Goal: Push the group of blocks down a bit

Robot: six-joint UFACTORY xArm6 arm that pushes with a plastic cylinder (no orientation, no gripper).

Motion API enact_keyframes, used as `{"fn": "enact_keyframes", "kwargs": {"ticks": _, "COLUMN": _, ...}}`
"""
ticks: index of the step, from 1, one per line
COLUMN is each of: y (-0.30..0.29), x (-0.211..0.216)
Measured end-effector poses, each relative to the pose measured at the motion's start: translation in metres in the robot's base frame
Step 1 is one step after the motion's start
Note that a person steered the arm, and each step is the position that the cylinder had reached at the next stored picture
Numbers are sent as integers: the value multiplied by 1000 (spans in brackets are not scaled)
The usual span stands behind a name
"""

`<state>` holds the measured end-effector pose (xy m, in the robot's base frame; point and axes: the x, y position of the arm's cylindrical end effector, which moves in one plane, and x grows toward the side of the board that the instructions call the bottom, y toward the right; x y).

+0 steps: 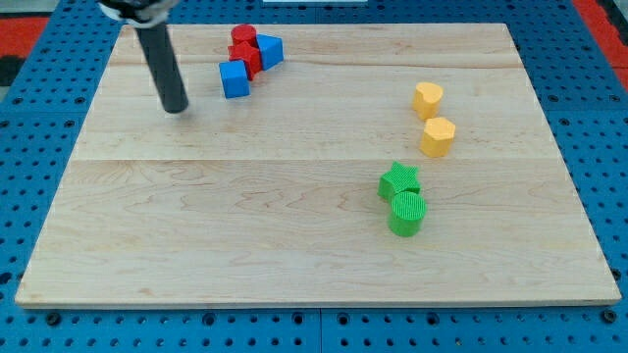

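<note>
A tight group of blocks sits near the view's top, left of centre: a red cylinder (pixel 243 36) at the top, a red block (pixel 246 58) below it, a blue triangular block (pixel 270 50) on the right and a blue cube (pixel 235 78) at the lower left. My tip (pixel 176 108) rests on the board to the left of this group, a little lower than the blue cube and apart from it. The dark rod leans up toward the view's top left.
Two yellow blocks (pixel 428 99) (pixel 439 136) sit at the right. A green star block (pixel 399 180) touches a green cylinder (pixel 407 213) below it, right of centre. The wooden board (pixel 196 235) lies on a blue pegboard.
</note>
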<state>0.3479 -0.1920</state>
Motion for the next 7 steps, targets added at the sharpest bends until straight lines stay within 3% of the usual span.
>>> {"fn": "enact_keyframes", "kwargs": {"ticks": 1, "y": -1, "x": -2}}
{"fn": "enact_keyframes", "kwargs": {"ticks": 2, "y": 1, "x": -30}}
{"fn": "enact_keyframes", "kwargs": {"ticks": 4, "y": 37, "x": -133}}
{"fn": "enact_keyframes", "kwargs": {"ticks": 5, "y": 58, "x": -157}}
{"fn": "enact_keyframes", "kwargs": {"ticks": 7, "y": 95, "x": -139}}
